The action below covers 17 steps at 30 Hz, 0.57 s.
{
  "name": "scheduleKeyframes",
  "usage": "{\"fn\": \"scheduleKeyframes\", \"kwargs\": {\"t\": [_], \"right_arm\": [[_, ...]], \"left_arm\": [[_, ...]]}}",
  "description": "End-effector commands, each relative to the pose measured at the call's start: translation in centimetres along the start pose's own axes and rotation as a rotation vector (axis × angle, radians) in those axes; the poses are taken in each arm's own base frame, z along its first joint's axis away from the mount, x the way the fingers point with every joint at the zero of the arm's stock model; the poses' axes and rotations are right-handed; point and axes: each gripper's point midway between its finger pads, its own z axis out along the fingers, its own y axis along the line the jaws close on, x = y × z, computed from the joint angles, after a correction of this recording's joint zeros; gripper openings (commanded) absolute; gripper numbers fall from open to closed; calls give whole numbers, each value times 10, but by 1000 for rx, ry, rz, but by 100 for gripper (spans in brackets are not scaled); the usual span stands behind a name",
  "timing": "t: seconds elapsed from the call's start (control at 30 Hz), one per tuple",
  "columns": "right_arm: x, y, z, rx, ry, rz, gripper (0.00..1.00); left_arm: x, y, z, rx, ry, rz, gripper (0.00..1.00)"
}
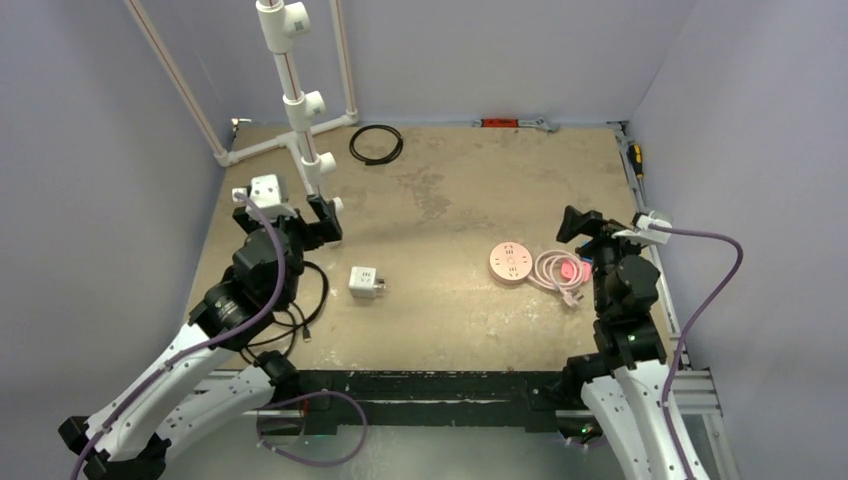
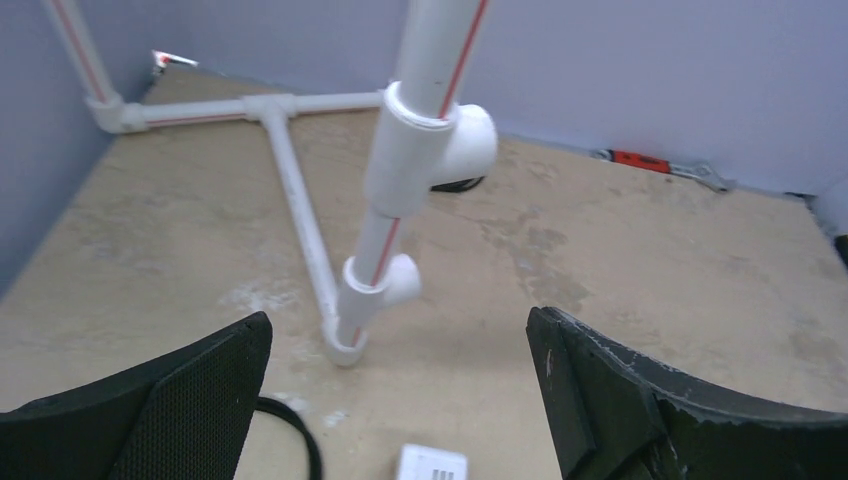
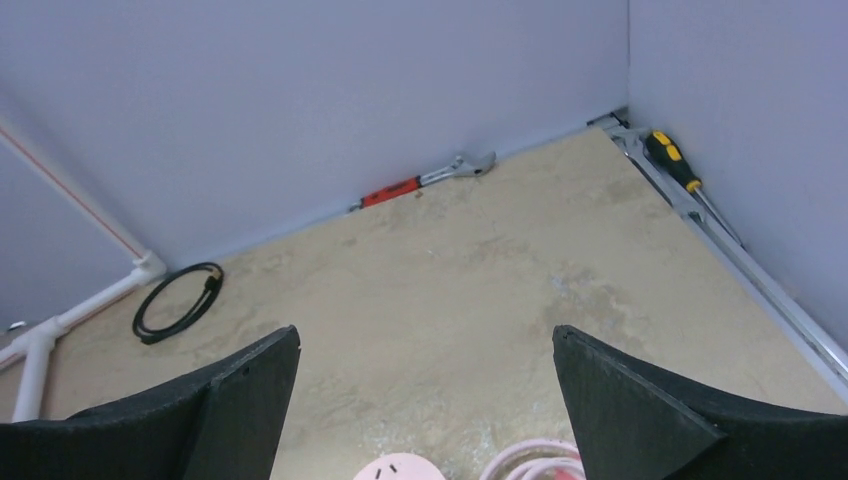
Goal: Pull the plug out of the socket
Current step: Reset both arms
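The socket (image 1: 365,283) is a small white cube with dark slots, lying on the table left of centre. A small grey stub shows on its right side; I cannot tell if it is the plug. Its top edge also shows at the bottom of the left wrist view (image 2: 432,464). My left gripper (image 1: 312,224) is open and empty, raised behind and to the left of the socket, its jaws wide apart (image 2: 400,400). My right gripper (image 1: 590,228) is open and empty above the table's right side (image 3: 425,400).
A white PVC pipe stand (image 1: 300,110) rises just behind my left gripper (image 2: 420,150). A black cable (image 1: 308,300) loops left of the socket. A flat pink disc (image 1: 511,263) with a coiled pink cable (image 1: 560,270) lies by my right gripper. A black cable ring (image 1: 376,144), a wrench (image 1: 515,123) and a screwdriver (image 1: 635,160) lie along the far edges.
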Motion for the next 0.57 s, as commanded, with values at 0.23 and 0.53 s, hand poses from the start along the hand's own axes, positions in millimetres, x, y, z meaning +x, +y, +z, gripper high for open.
{"fn": "scheduleKeyframes", "kwargs": {"t": [0.23, 0.53], "right_arm": [[-17, 16, -9, -116, -85, -37, 99], [-13, 15, -5, -106, -65, -38, 99]], "left_arm": [[6, 55, -10, -176, -40, 225, 99], [6, 57, -11, -176, -48, 193, 99]]}}
